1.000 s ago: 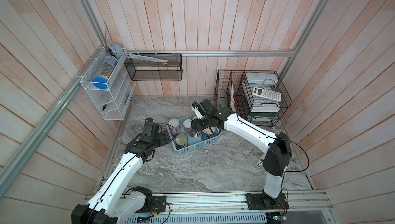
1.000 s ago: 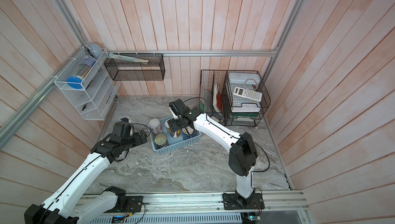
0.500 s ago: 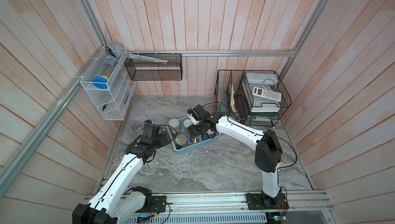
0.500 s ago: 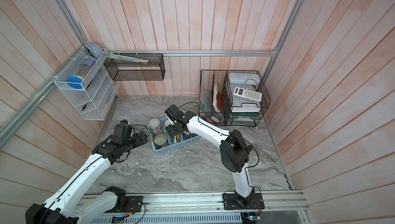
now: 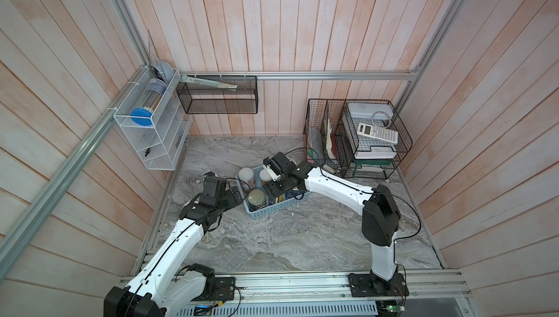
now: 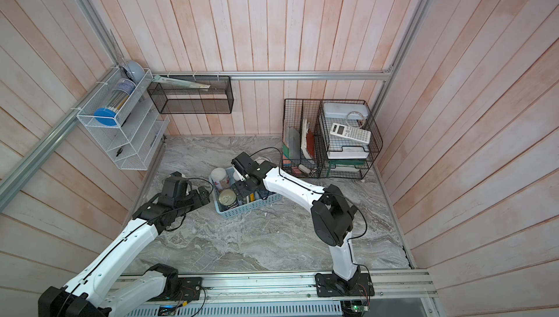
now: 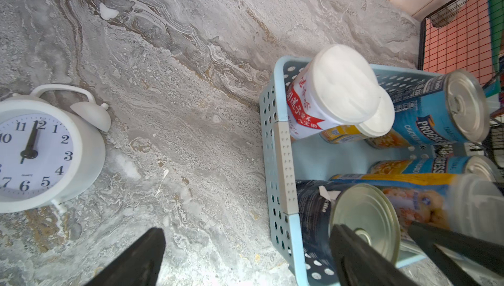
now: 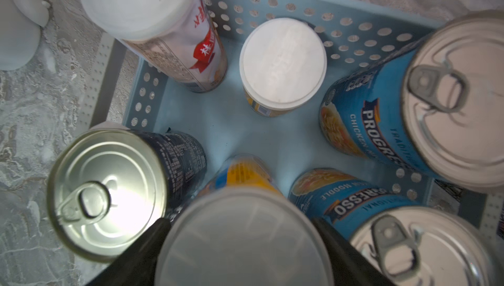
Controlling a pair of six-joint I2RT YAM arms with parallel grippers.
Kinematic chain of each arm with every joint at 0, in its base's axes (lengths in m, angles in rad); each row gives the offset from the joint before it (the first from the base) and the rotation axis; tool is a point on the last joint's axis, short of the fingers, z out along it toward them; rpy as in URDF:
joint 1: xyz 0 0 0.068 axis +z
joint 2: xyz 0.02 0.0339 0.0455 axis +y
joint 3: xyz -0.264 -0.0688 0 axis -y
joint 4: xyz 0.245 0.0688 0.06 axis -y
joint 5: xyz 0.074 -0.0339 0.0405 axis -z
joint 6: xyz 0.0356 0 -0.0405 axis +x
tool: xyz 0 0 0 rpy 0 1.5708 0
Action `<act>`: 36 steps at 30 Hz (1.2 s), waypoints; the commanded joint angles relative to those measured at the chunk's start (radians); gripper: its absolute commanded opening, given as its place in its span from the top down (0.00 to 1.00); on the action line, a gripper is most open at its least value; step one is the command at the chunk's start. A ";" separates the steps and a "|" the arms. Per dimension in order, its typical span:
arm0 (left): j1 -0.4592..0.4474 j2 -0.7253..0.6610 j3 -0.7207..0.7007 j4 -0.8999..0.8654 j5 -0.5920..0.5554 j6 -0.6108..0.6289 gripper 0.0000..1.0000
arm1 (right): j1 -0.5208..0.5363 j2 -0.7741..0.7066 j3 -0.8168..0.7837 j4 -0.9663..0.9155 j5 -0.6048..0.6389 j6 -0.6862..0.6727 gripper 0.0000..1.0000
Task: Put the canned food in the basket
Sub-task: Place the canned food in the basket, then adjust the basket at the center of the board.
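1. Where the basket [image 5: 273,208] sits on the marble table [image 5: 272,240], all 6 cans [image 8: 283,61] stand inside it.
2. L gripper [image 7: 248,231]: jaws wide apart, empty, above table beside basket's short wall.
3. R gripper [image 8: 240,223]: fingers flank yellow-label can [image 8: 245,172] w/ clear lid; pressing or just clear, cannot tell.
4. White alarm clock [image 7: 41,148]: on table, well apart from basket.

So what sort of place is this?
Probably a staged desk corner in a lab: plank walls on metal rails, a wire organiser holding a calculator, and an alarm clock near the basket.
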 commanded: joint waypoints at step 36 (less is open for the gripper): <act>0.005 -0.133 -0.152 0.097 -0.004 -0.096 0.00 | -0.476 -0.377 -0.735 0.525 -0.460 0.271 0.53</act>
